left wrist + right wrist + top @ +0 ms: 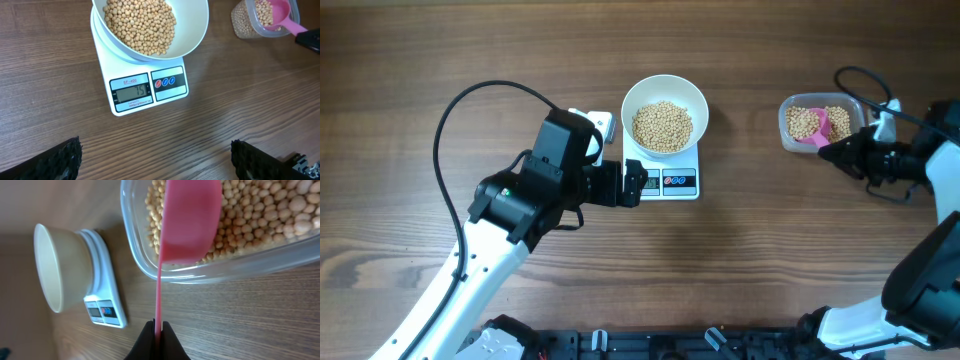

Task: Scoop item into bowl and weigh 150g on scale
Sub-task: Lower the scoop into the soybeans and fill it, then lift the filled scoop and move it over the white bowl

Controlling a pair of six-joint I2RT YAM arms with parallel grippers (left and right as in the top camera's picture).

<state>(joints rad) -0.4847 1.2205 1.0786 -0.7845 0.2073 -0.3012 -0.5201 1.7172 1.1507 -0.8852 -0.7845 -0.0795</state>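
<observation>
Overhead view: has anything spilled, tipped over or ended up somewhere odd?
Nothing stands out. The beans lie inside the bowl and the tub, none loose on the wood. The bowl sits upright on the scale, and the right tool holds the pink scoop in the tub.

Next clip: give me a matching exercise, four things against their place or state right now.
Things:
1. bowl
2. pink scoop
3. left end effector
4. clear tub

Place or state:
A. open, holding nothing
B. on the scale, beans inside
C. on the table, holding beans
D. handle pinched by the right end effector

Pairs: 1-B, 2-D, 3-A, 4-C
</observation>
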